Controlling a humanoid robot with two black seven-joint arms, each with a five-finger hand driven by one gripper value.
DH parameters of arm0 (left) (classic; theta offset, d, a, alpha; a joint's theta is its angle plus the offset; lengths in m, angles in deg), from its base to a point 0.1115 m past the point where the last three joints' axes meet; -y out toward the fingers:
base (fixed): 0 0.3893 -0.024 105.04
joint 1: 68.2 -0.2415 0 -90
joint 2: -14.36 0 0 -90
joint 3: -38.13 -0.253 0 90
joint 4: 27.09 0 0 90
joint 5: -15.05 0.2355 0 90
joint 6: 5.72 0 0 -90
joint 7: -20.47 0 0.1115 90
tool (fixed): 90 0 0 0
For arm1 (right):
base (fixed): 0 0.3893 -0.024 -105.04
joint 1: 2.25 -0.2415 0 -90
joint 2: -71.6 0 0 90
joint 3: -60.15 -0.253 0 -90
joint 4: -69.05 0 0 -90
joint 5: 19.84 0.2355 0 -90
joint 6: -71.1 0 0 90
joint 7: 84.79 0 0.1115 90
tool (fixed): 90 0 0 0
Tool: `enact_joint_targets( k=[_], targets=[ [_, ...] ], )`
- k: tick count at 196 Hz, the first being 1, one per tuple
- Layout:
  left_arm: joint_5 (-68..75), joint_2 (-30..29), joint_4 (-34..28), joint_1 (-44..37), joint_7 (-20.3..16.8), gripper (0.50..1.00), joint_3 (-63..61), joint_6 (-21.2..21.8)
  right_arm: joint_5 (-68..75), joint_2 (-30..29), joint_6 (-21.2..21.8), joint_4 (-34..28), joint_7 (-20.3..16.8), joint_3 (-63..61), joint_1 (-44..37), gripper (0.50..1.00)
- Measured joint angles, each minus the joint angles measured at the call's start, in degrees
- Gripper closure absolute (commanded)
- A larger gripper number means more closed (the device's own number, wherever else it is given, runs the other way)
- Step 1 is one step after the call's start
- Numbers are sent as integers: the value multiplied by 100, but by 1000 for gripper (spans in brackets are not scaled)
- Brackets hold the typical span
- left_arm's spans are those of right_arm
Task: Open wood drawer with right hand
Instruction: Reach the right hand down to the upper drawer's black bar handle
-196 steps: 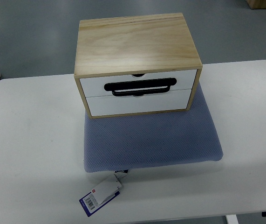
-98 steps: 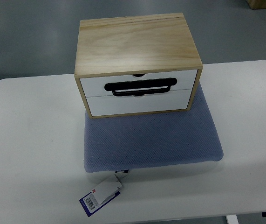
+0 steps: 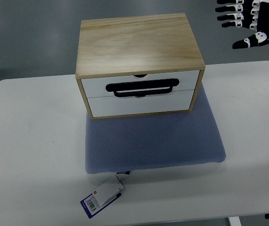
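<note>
My right hand (image 3: 254,21) hangs at the top right corner, fingers spread and empty, well apart from the wood drawer box (image 3: 140,63) on the blue cushion (image 3: 153,141). Both drawers look shut. I worry the soft cushion lets the box slide when I pull the black handle (image 3: 142,87).

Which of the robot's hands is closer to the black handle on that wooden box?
The right hand, open, up beyond the box's far right corner, clear of the black handle. The left hand isn't in the picture.
</note>
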Motion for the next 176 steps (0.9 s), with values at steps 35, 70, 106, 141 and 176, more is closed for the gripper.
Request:
enact_joint_targets(
  k=[35,70,106,141,176],
  targets=[
    [0,0,0,-1,-3,500,0,0,-243,-304,1,-412,-369,-14,-19,550],
    [0,0,0,-1,-3,500,0,0,-587,-806,1,-468,-856,9,-35,550],
    [0,0,0,-1,-3,500,0,0,-720,-1177,1,-470,-1306,32,-55,550],
    [0,0,0,0,-1,500,0,0,-726,-1327,1,-548,-1442,120,-181,550],
    [0,0,0,1,0,500,0,0,-980,-1600,2,-772,-1543,491,-378,550]
  ],
)
